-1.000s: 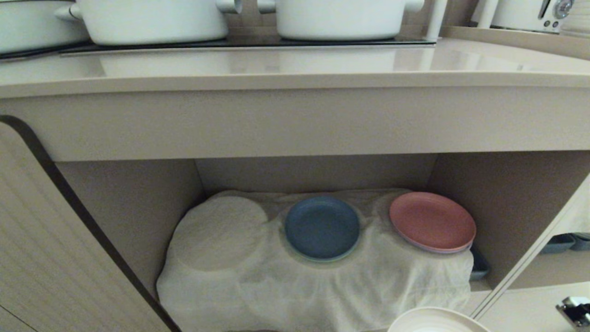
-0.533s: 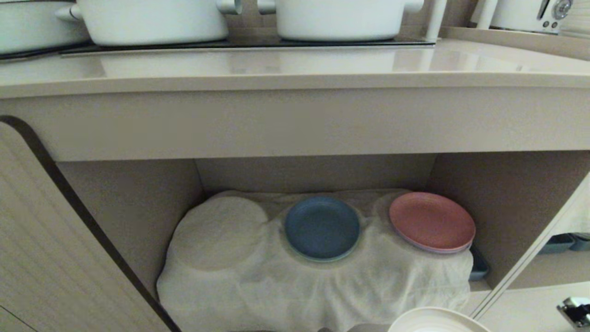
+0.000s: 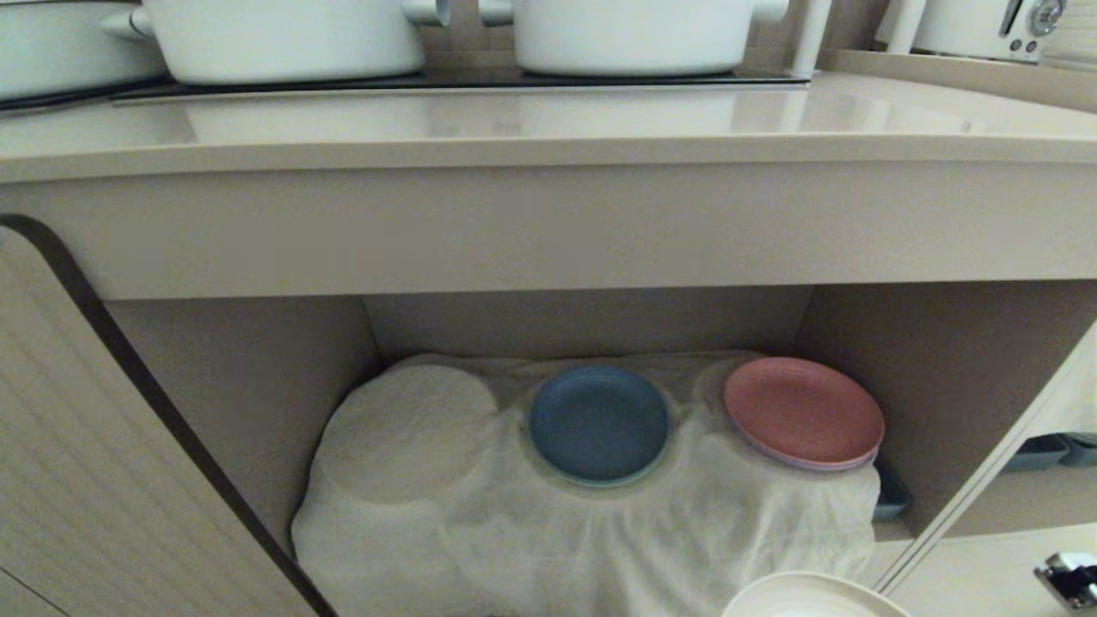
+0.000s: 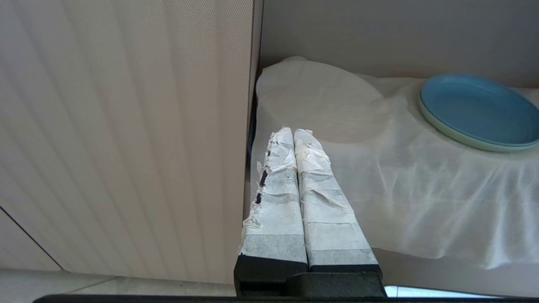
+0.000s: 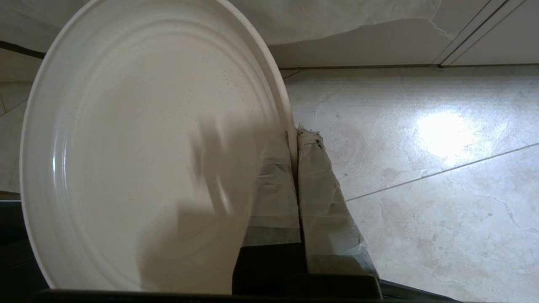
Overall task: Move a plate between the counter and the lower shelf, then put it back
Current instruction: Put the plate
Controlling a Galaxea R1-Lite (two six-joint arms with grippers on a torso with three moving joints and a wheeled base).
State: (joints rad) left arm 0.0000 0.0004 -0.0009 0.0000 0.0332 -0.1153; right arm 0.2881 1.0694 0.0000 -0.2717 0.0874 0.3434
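The right gripper is seen clenched on the rim of the plate, one taped finger laid on the upper face and the other behind the edge. In the right wrist view the plate is held out over pale tiled floor, in front of the cabinet and below its opening. In the head view only a cream arc of the plate is caught at the bottom edge, just in front of the hanging hem of the white cloth.

The left gripper is parked beside the open cabinet door, its taped fingers pressed together on nothing, pointing toward the lower shelf.

Progress, as judged: the plate is in transit, resting neither on the counter nor on the shelf. Which leg of the round trip is in hand cannot be told. A set-down remains in either case.

On the shelf cloth, a blue plate occupies the middle bulge and a pink plate the right one; the left bulge is bare. Two white pots stand at the back of the counter.

Plate appearance: round, cream-beige, matte with fine speckling, faint concentric rings inside a low raised rim. No chips or soiling noted. The finger's shadow falls across its face.
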